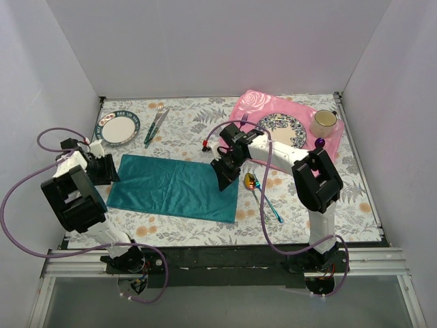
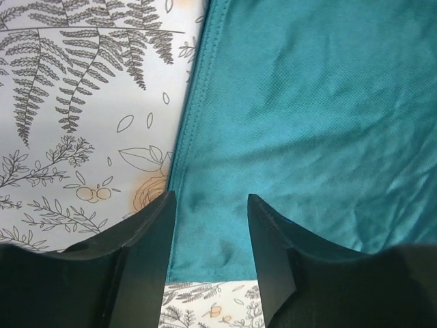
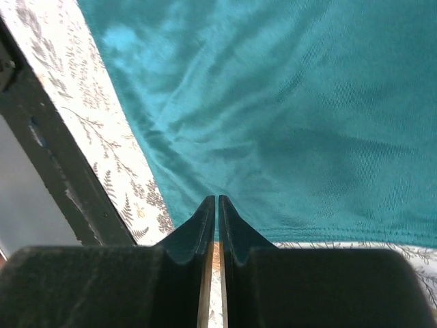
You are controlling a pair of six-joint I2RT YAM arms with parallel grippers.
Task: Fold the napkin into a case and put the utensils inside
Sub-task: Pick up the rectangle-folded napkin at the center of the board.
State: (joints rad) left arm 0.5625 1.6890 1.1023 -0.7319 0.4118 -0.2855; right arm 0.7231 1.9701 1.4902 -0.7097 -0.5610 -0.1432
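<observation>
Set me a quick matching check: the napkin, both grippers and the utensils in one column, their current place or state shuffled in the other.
Column one:
1. napkin
2. left gripper
3. right gripper
4. utensils

Column two:
A. jaws shut, at the cloth's right edge
B. lying loose, just right of the cloth
C. spread flat between the two grippers
D. jaws open, astride the cloth's left hem

Pairs: 1-C, 2-D, 3-A, 4-B.
</observation>
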